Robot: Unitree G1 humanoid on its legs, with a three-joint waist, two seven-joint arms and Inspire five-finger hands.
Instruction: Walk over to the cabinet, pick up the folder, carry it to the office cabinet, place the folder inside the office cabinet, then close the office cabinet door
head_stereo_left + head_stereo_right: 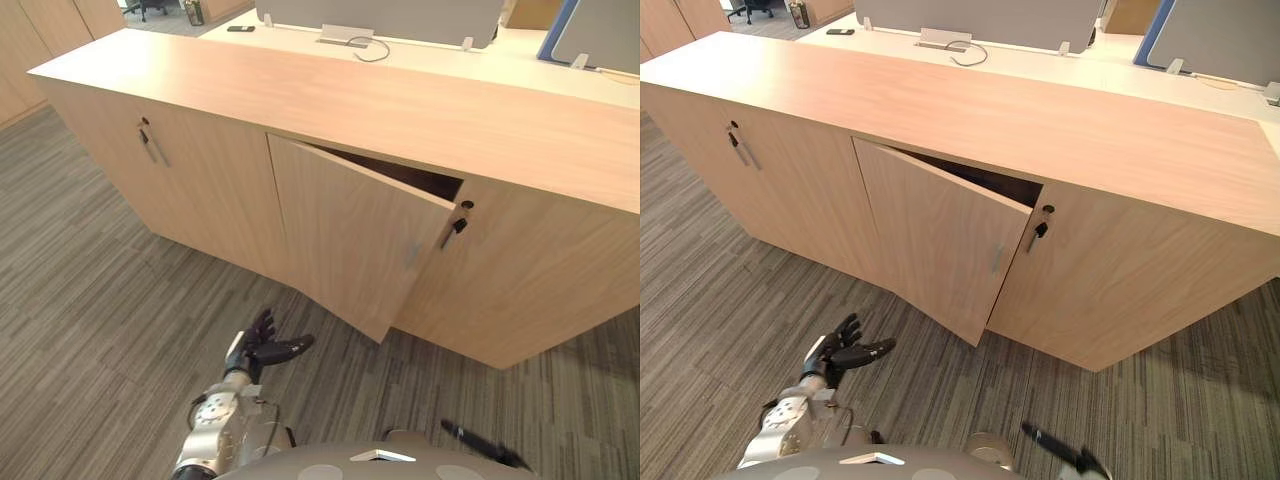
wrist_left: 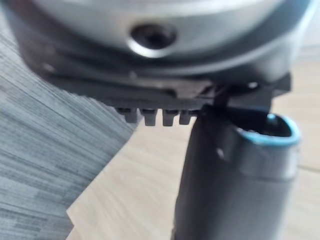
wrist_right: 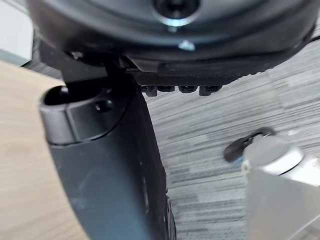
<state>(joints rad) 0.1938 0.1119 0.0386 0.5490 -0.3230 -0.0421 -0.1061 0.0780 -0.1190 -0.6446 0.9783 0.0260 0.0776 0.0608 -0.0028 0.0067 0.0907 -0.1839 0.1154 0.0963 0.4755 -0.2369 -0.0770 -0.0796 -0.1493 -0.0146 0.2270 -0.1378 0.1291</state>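
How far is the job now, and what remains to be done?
Carrying looks finished: the left hand, open over the carpet, and the right hand, low at the right, hold nothing. Whether the folder lies inside the cabinet I cannot tell; the gap is dark. Nothing is in hand now. Left to do: the door stands ajar and needs pushing shut.

No readable text on the office cabinet [image 1: 400, 110].

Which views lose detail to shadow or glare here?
Left eye view, right eye view: the gap behind the ajar door is deep shadow, contents unreadable; cabinet top evenly lit, no glare. Left wrist view: left hand a dark mass against bright wood.
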